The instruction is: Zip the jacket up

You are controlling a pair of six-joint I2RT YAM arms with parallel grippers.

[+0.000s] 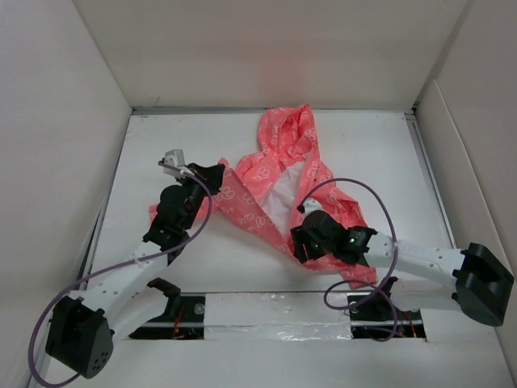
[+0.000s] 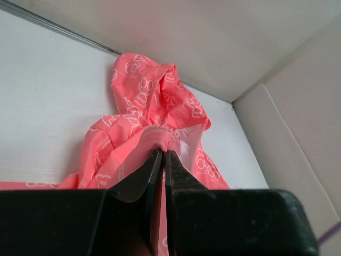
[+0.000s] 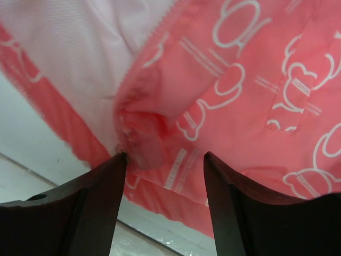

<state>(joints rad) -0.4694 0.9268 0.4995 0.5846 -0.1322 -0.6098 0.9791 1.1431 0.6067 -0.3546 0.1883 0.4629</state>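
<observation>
While one jacket [image 1: 283, 145] lies unzipped, left gripper [image 2: 163, 153] clamped on its fabric, right gripper [image 3: 165, 157] spread over it.

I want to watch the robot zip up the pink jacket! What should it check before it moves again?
1. Left gripper has a hold: ok. It is shut on a bunched fold of the coral-pink, thin-fabric printed jacket.
2. Right gripper ready to grab: ok. It is open, its jaws either side of a bunched bit of the jacket's edge.
3. Front edges lined up: not ok. They lie apart, with white lining showing between them.
4. Zipper pull found: cannot tell. No view shows it.
5. Jacket lying flat: not ok. It is crumpled and twisted.
</observation>
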